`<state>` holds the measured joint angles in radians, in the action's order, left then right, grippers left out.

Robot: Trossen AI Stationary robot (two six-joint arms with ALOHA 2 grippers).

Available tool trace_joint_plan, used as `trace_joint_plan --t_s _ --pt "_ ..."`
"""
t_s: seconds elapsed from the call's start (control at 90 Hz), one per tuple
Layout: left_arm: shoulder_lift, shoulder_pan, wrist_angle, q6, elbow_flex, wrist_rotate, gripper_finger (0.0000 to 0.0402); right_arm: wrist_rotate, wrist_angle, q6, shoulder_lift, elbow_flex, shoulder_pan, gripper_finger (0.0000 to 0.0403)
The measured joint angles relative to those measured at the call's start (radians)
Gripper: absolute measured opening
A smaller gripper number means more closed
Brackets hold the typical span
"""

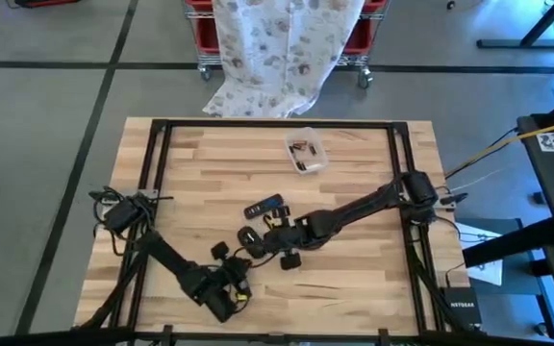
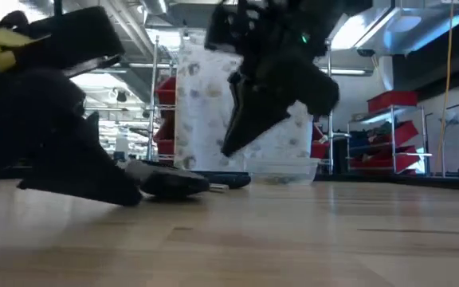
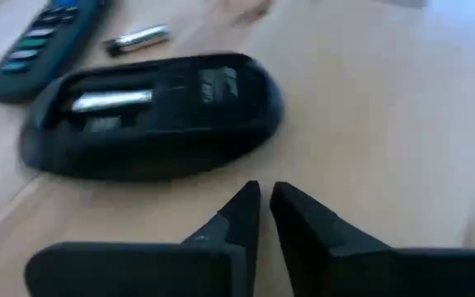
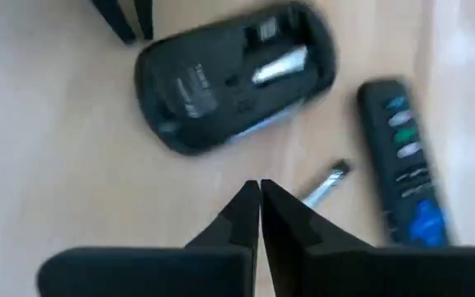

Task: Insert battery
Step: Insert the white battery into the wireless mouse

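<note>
The left gripper (image 3: 264, 202) hovers with fingers nearly closed and empty, the mouse (image 3: 151, 111) lying on the bench just ahead of their tips. It is black, upturned, cover off, with one silver battery (image 3: 110, 100) seated. The right gripper (image 4: 260, 198), fingers pressed together and empty, hangs above a loose battery (image 4: 324, 183) beside the remote (image 4: 402, 161); that cell probably remains to insert.

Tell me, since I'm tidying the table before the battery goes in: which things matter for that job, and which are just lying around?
For the job:
- black mouse, turned over, compartment open, one battery seated
- loose battery on the wood beside it
- left tool and right tool, both shut, near the mouse

Just lying about:
- remote control
- clear plastic tub farther back
</note>
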<state>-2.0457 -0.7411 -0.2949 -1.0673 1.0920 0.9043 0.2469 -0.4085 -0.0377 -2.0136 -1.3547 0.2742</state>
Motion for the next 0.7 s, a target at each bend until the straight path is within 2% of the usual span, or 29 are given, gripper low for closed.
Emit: trace_joint_plan --t_s 0.167,0.278,0.344,0.422,0.511,0.589,0.7 --pt "0.034 -0.016 -0.016 -0.012 0.000 -0.085 0.0026 0.010 0.198 0.069 0.025 0.173 0.001 0.0000" --pt "0.052 -0.043 -0.027 -0.036 0.000 -0.109 0.0026 0.015 0.377 0.145 0.082 0.307 0.001 0.0014" --pt "0.060 -0.062 -0.042 -0.054 0.000 -0.117 0.0026 0.037 0.483 0.172 0.113 0.379 0.001 0.0032" --pt "0.060 -0.083 -0.047 -0.078 0.000 -0.116 0.0026 0.112 0.601 0.201 0.134 0.447 0.001 0.0061" --pt "0.061 -0.107 -0.066 -0.126 0.000 -0.116 0.0026 0.169 0.713 0.214 0.137 0.482 0.000 0.0099" --pt "0.062 -0.121 -0.089 -0.163 0.000 -0.118 0.0026 0.206 0.754 0.216 0.126 0.493 -0.001 0.0130" --pt "0.063 -0.132 -0.128 -0.208 0.000 -0.116 0.0026 0.199 0.745 0.233 0.100 0.493 -0.022 0.0158"
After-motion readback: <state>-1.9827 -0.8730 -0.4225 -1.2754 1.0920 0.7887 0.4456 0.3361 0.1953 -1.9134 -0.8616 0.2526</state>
